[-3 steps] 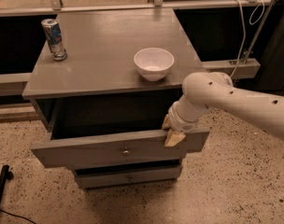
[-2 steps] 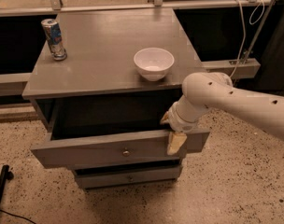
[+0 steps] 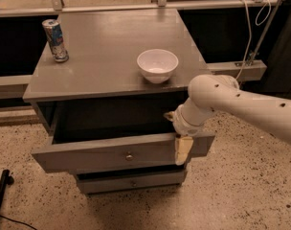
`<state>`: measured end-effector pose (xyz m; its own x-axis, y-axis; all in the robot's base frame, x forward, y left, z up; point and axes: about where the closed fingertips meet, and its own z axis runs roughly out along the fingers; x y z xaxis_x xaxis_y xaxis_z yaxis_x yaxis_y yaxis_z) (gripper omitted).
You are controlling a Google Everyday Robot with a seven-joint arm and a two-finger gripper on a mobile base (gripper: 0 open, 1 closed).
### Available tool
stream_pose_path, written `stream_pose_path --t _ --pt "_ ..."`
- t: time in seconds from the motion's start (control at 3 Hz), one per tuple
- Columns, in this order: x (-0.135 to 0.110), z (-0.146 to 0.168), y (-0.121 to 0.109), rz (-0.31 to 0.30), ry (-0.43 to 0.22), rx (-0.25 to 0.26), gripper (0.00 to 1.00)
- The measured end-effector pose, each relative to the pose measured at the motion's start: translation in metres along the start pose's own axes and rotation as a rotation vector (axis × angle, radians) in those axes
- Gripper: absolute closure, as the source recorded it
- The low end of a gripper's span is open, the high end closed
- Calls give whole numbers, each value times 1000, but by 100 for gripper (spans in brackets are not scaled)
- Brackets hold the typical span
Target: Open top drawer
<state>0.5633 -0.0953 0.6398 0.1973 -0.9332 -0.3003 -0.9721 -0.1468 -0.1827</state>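
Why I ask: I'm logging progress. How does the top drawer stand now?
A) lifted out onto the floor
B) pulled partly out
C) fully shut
B: the top drawer has its front forward of the cabinet, a dark gap behind it, and the gripper sits at its right end.

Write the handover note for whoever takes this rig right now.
Gripper: at the top edge of the top drawer front, right of its knob. It is open, with no hold on the front.
Top drawer: pulled well out of the cabinet, its dark inside exposed.
Done: the drawer is open.
Left: probably only to back the arm away. Pull further if full extension is wanted.
On the cabinet top: can and white bowl, not part of the job.
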Motion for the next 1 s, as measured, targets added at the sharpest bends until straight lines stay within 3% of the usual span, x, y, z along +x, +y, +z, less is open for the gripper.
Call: stream_pose_path --t 0.33,0.67,1.0 --pt "0 8 15 -12 -54 -54 0" --pt "-17 8 58 -90 -68 -176 27" --pt "-23 4 70 -126 -49 -227 39"
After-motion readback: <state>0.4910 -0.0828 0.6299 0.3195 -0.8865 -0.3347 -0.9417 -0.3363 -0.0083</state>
